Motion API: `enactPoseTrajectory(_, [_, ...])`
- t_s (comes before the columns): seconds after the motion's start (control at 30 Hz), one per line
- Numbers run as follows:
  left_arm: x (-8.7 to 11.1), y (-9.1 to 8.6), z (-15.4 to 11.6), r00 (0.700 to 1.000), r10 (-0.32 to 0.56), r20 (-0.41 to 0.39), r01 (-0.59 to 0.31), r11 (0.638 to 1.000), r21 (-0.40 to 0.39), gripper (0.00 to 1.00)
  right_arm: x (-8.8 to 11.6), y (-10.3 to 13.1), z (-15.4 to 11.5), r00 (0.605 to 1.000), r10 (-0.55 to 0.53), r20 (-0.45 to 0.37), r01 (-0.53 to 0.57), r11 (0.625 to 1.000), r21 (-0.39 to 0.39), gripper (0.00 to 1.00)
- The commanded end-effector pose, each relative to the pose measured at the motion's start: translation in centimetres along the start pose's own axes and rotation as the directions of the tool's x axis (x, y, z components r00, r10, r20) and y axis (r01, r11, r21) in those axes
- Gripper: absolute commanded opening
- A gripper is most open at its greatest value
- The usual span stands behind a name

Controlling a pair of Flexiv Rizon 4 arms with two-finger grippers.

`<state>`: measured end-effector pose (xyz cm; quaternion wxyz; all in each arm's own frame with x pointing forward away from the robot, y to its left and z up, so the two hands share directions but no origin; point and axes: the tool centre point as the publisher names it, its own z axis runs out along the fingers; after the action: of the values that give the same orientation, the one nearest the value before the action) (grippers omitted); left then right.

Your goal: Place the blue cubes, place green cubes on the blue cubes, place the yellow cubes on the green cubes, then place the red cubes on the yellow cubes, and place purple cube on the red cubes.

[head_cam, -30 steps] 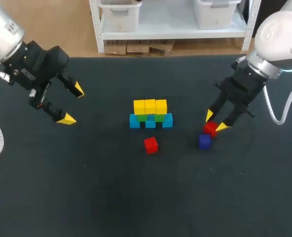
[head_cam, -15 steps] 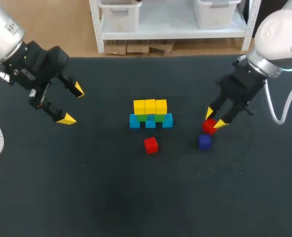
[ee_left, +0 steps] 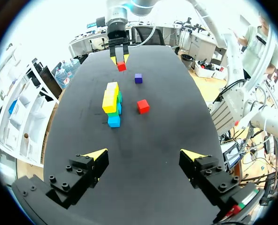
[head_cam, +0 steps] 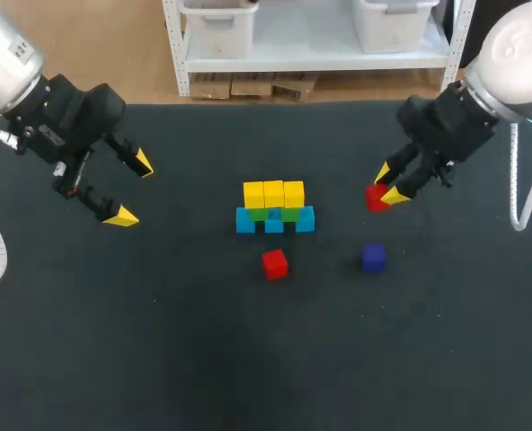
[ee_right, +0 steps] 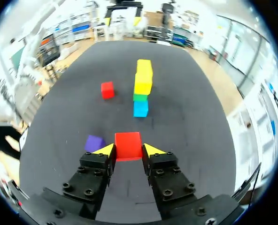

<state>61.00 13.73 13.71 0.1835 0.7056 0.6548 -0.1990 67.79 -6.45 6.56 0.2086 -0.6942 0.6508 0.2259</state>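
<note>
Right wrist view shows the right gripper clenched on a red cube by opposite flat faces, well apart from the yellow cubes. Likely light, rigid and smooth, it needs a square, centred pinch.

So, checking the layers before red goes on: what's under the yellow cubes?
Under the yellow cubes sit green cubes, themselves on the blue cubes. The yellow row covers the greens' tops, but two green front faces can be seen.
</note>
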Motion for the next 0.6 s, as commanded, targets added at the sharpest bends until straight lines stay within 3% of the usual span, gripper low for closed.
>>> enactPoseTrajectory(0.03, [0.1, -0.1, 0.0, 1.000, 0.004, 0.004, -0.004, 1.000, -0.002, 1.00, -1.6, 1.9, -1.2, 0.994, 0.104, 0.015, -0.105, 0.962, 0.253, 0.00])
enactPoseTrajectory(0.33, [0.1, -0.1, 0.0, 1.000, 0.004, 0.004, -0.004, 1.000, -0.002, 1.00, -6.2, 1.4, -1.1, 0.993, 0.110, 0.046, -0.119, 0.937, 0.329, 0.00])
enactPoseTrajectory(0.6, [0.1, -0.1, 0.0, 1.000, 0.004, 0.004, -0.004, 1.000, -0.002, 1.00, -9.9, 0.2, 0.3, 0.997, 0.071, 0.040, -0.080, 0.943, 0.323, 0.00])
